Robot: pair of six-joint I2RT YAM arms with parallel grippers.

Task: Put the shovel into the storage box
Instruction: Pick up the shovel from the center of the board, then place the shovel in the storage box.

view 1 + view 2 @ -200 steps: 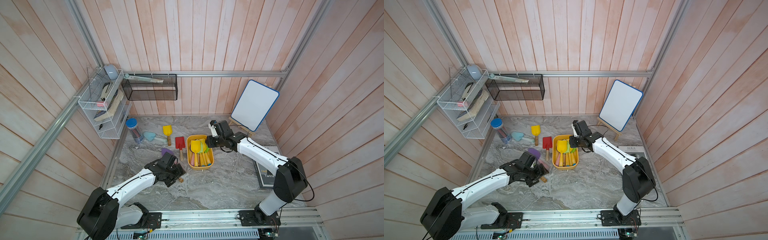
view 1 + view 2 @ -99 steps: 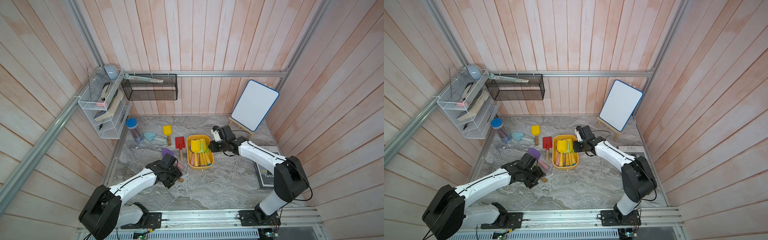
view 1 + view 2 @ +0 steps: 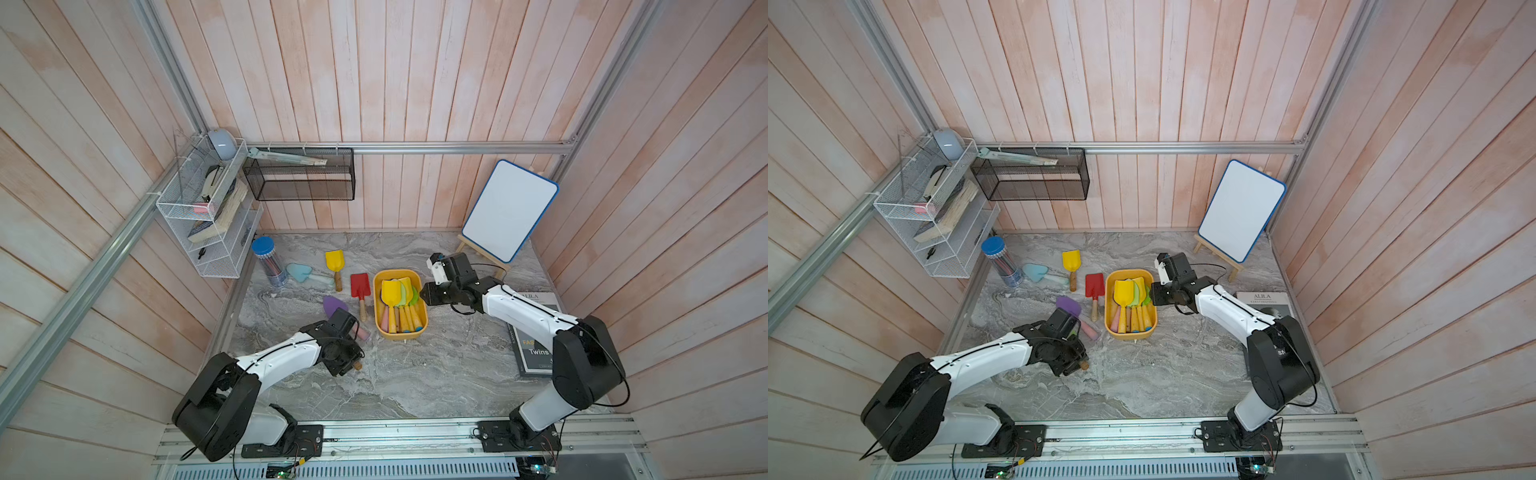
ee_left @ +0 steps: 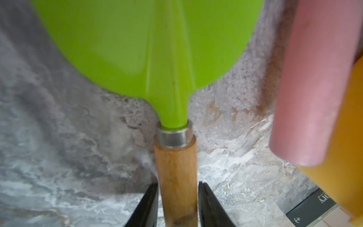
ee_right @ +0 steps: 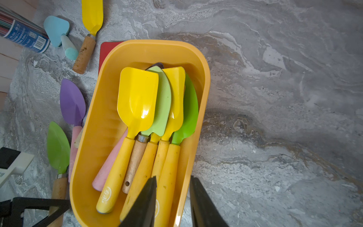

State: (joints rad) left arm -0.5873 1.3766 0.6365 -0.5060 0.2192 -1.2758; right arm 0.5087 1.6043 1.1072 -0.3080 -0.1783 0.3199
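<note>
The box [image 5: 205, 82] is yellow-orange, holding yellow and green blades [image 5: 137, 98] on yellow, wooden and pink handles [image 5: 117, 173]. Beside the box are a red shovel [image 3: 359, 284], a purple shovel [image 5: 72, 102] with pink handle, a green shovel [image 4: 137, 49] with wooden handle, a yellow shovel [image 3: 334, 261] and a pale-blue shovel [image 3: 299, 272]. The tabletop [image 5: 275, 98] is grey marble with white veins.

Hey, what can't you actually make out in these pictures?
Green shovel: in both top views hidden under the left arm, only its handle end shows.
Its blade tip: cut off by the left wrist picture's edge.
Right gripper: right wrist view cannot show whether it touches the yellow handle.
Storage box: lowest shovels covered by upper ones.
Book: in a top view, title partly behind the right arm.
</note>
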